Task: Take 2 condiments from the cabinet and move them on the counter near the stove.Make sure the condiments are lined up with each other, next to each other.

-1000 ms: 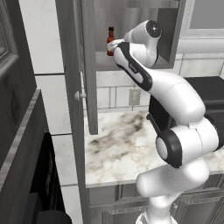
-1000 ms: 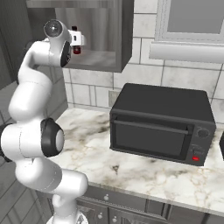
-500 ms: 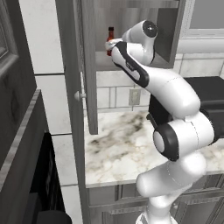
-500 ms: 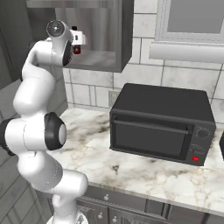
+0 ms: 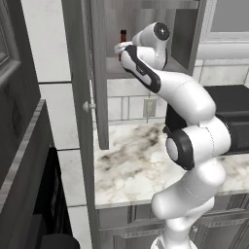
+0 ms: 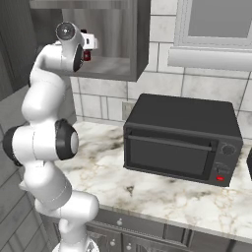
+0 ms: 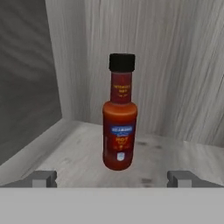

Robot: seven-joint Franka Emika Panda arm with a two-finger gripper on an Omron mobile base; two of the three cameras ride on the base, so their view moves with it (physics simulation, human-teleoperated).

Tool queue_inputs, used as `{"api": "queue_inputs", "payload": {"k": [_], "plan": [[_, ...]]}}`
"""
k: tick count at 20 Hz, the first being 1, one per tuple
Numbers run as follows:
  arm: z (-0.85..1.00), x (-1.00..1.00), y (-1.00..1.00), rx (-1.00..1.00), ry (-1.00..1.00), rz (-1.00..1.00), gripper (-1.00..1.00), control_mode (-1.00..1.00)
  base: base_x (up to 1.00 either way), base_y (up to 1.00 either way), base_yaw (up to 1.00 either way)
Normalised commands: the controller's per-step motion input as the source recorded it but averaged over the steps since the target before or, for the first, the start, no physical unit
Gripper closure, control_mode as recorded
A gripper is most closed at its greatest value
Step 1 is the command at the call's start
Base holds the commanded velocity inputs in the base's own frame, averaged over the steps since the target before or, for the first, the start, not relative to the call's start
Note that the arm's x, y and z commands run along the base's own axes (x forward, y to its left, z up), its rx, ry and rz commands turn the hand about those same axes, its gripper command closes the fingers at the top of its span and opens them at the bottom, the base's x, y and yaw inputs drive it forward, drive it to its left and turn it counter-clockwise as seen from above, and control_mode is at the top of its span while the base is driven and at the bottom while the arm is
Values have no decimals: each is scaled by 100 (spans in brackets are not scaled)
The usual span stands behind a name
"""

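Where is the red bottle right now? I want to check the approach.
The red bottle stands upright on the cabinet shelf near its back corner, centred ahead of the open hand, untouched.

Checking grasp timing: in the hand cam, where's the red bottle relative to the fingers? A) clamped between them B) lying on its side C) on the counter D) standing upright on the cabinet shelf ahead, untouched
D: the red bottle stands upright on the cabinet shelf, ahead of the open gripper, whose fingertips sit wide apart and clear of it.
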Motion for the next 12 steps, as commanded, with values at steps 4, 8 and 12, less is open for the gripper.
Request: {"api": "queue_inputs", "payload": {"k": [4, 8, 12], "plan": [[0, 23, 2, 0, 0, 0, -100, -100, 0, 0, 0], [0, 23, 4, 0, 0, 0, -100, -100, 0, 0, 0], [0, 24, 5, 0, 1, 0, -100, -100, 0, 0, 0]]}}
